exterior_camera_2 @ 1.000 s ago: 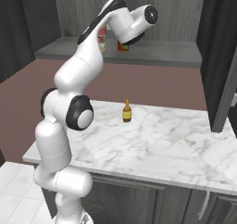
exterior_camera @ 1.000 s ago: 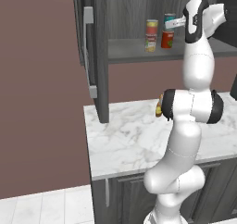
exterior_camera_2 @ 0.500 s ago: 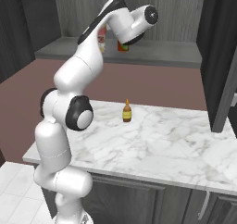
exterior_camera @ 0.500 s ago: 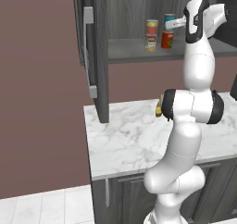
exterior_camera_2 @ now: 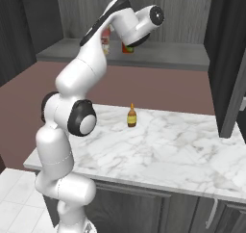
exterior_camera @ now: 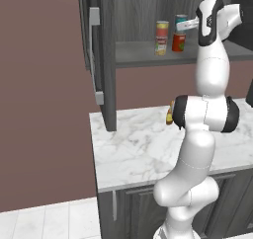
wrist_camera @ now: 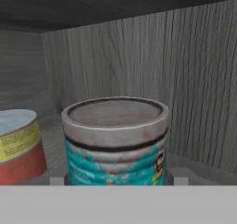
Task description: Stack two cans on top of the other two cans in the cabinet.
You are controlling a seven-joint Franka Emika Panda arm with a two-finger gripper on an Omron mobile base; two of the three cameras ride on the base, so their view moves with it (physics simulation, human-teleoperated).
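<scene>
Teal-blue can (wrist_camera: pixel 115 142) — atop red-orange can (exterior_camera: pixel 178 42)

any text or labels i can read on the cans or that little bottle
No text can be read in any view.
Teal-blue can: dark badge with pale marks at the label's right edge, too blurred to read.
Short red-and-yellow can: faint dark lines on the yellow band, illegible.
Stacked cans on the cabinet shelf: labels too small to read.
Amber bottle on the marble counter: label too small to read.
</scene>
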